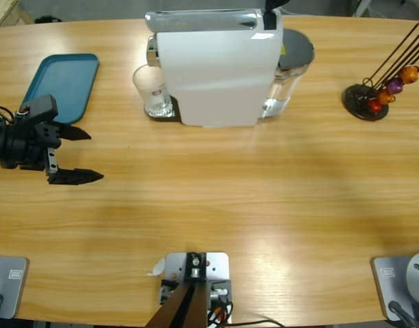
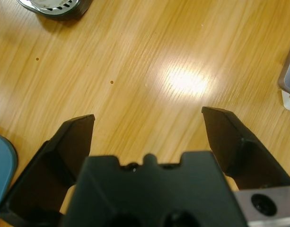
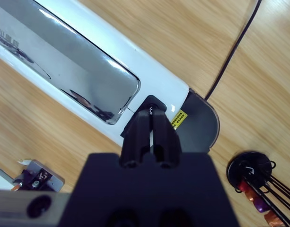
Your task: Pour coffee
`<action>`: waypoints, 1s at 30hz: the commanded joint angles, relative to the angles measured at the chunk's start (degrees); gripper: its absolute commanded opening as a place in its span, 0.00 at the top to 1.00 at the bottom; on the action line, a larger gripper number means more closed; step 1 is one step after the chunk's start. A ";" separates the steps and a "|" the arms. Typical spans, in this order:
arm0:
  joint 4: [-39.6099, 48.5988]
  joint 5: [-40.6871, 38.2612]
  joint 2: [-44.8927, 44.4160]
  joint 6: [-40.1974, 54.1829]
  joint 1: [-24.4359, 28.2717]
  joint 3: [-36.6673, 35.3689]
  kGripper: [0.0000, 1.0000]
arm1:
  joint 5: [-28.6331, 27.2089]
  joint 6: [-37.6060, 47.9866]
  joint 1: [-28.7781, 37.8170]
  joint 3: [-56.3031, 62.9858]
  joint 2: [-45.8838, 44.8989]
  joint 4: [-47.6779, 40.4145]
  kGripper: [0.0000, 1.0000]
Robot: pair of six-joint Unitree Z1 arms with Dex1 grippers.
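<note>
A white coffee machine (image 1: 216, 75) with a chrome lid (image 3: 74, 75) stands at the back middle of the table. A clear glass (image 1: 153, 92) sits under its spout on the left side. No coffee shows in any view. My left gripper (image 1: 93, 156) hovers open over bare wood at the left (image 2: 148, 118), well short of the glass, with nothing between its jaws. My right gripper (image 3: 152, 112) is shut on nothing, pointing down just above the machine's top near the rear end of the lid. In the high view it shows only as a black tip (image 1: 276, 5) at the top edge.
A blue tray (image 1: 62, 82) lies at the back left, its corner (image 2: 0, 161) beside the left gripper. The machine's grey water tank (image 1: 294, 58) is on its right. A black capsule stand (image 1: 365, 102) with coloured capsules (image 1: 394, 85) is at the far right.
</note>
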 commanded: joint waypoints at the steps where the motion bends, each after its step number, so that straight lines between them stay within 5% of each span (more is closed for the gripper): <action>1: 0.46 0.29 1.90 -0.23 -0.59 0.91 0.01 | 0.89 -0.70 0.56 5.77 4.10 0.20 1.00; 5: 0.46 0.06 1.90 -0.23 -0.59 0.63 0.01 | -0.41 -2.74 0.53 -1.34 -3.28 0.43 1.00; 6: 0.52 -0.05 1.65 -0.25 -0.59 0.54 0.01 | -0.06 -3.04 0.67 -3.02 -5.78 0.92 0.71; 7: 0.52 -0.33 1.23 -0.32 -0.59 0.43 0.01 | 0.01 -3.15 0.97 -3.57 -8.49 1.29 0.24; 8: 0.52 -0.73 0.70 -0.37 -0.59 0.22 0.01 | 0.14 -3.50 1.27 -3.01 -11.30 1.52 0.04; 9: 0.55 -1.15 0.03 -0.48 -0.59 -0.02 0.01 | 0.26 -3.61 1.72 -1.51 -14.11 1.61 0.00; 12: 0.80 -1.59 -2.36 -2.06 -0.66 -0.73 0.01 | 0.82 -3.57 2.94 12.45 -21.88 -1.11 0.00; 21: 1.22 -9.80 -7.88 -5.06 -0.87 0.33 0.01 | 0.15 0.88 3.73 64.53 -43.68 -35.99 0.00; 30: 10.52 -4.04 -18.58 -5.28 -1.01 0.43 0.01 | -4.47 0.51 3.73 83.74 -47.81 -50.90 0.00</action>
